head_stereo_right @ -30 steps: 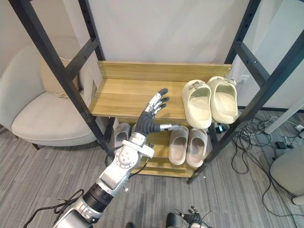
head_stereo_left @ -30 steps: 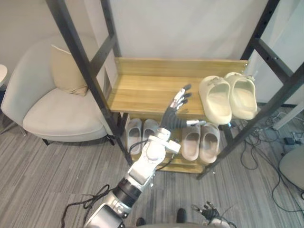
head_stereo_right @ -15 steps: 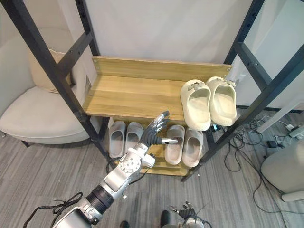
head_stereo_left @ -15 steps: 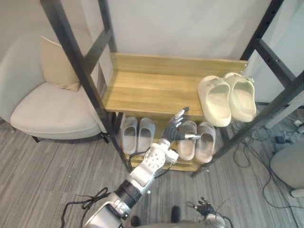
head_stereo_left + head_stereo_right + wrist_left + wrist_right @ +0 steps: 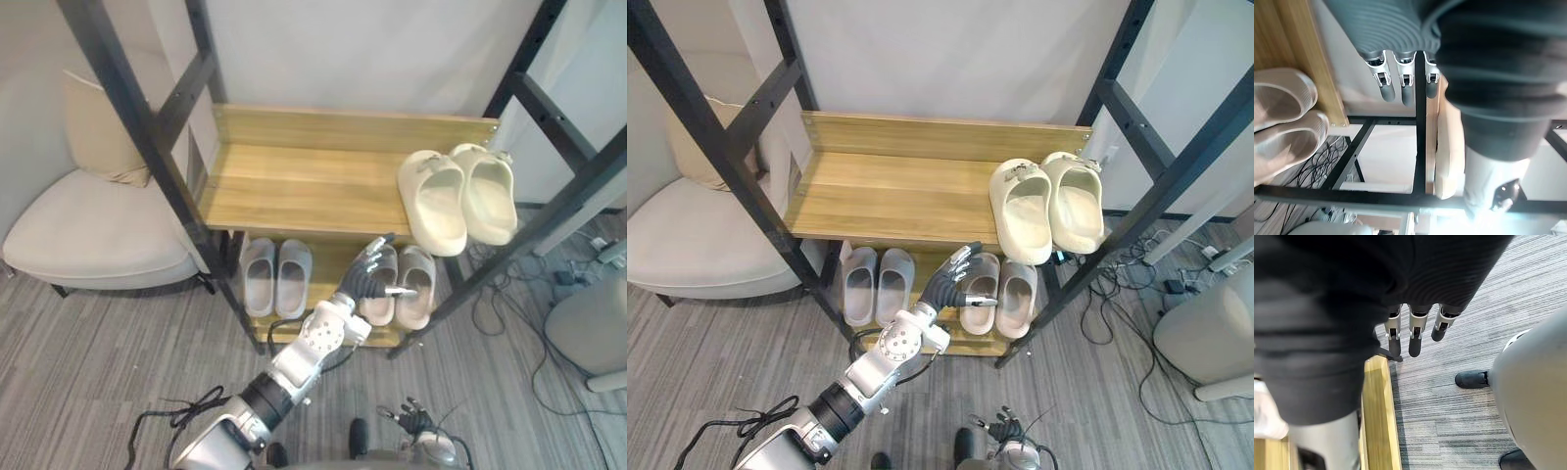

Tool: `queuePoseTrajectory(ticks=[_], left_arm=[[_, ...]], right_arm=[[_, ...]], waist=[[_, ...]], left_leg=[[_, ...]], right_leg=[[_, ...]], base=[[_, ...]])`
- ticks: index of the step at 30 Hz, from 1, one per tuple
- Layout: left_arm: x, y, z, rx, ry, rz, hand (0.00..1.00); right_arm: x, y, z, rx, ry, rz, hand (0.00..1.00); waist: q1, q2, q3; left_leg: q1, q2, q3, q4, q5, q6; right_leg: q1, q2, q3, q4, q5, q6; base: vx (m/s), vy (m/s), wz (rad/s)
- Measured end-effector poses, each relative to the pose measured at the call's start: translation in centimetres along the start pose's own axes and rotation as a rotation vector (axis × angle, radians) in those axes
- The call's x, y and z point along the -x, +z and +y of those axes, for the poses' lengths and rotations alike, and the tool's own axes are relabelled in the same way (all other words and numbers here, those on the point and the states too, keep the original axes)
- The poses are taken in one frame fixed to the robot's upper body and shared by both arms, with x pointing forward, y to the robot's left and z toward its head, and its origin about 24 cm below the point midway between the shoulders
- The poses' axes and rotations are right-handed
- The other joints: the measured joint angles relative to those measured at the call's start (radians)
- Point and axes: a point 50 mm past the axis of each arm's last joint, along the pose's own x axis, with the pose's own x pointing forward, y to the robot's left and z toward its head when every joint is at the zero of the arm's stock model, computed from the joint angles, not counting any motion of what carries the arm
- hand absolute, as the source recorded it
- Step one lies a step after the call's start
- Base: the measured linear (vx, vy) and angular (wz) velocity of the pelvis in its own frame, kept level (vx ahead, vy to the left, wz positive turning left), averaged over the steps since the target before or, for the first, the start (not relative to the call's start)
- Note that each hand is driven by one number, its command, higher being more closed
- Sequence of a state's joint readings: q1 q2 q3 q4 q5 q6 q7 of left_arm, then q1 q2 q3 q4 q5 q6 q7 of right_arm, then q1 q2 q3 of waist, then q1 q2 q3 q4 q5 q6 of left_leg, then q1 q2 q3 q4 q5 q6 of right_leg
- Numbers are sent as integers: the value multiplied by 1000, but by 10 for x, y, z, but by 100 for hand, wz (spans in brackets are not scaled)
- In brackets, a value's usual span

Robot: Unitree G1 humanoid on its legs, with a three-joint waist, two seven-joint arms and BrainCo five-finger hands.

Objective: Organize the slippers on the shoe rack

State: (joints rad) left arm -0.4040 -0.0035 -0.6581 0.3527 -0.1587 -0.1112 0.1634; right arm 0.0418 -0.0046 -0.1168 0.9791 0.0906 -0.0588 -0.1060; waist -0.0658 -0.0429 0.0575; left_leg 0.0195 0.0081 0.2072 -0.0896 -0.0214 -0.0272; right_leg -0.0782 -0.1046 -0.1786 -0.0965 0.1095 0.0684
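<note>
A cream pair of slippers (image 5: pixel 456 196) lies on the right end of the rack's top wooden shelf (image 5: pixel 304 186). On the lower shelf a grey pair (image 5: pixel 276 276) sits at the left and a beige pair (image 5: pixel 416 289) at the right. My left hand (image 5: pixel 367 279) is open, fingers straight, just in front of the left beige slipper and holding nothing. In the left wrist view its fingers (image 5: pixel 1400 83) point past the beige slippers (image 5: pixel 1278 117). My right hand (image 5: pixel 411 421) hangs low near the floor, fingers (image 5: pixel 1410 333) relaxed and empty.
Black metal posts (image 5: pixel 127 117) frame the rack on both sides. A pale armchair (image 5: pixel 88 235) with a cushion stands to the left. Cables (image 5: pixel 509 323) trail on the floor at the right, beside a grey rounded seat (image 5: pixel 588 328).
The camera has shifted. My left hand has dropped from over the top shelf to the front of the lower shelf, by the beige slippers. The slippers have not moved.
</note>
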Motion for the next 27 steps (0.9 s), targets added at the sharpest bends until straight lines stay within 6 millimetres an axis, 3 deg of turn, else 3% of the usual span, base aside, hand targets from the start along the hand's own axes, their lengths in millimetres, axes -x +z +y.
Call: queuePoseTrajectory(ticks=[12,27], left_arm=[[-8,6,-12,-35,-54,-13,0],[-16,8,-2,-54,-25,-12,0]], right_arm=[[0,0,-1,-48,-13,3,0],[0,0,-6,-85,-37,3,0]], waist=[[-6,1,1],[-7,10,9]], left_leg=[[1,-1,4,-2,0,0],[17,-1,33,-4,-9,-3]], right_leg=[[-1,0,4,0,0,0],[3,2,27,0,1,1]], base=[[-3,-1,0],[-12,-4,-4]])
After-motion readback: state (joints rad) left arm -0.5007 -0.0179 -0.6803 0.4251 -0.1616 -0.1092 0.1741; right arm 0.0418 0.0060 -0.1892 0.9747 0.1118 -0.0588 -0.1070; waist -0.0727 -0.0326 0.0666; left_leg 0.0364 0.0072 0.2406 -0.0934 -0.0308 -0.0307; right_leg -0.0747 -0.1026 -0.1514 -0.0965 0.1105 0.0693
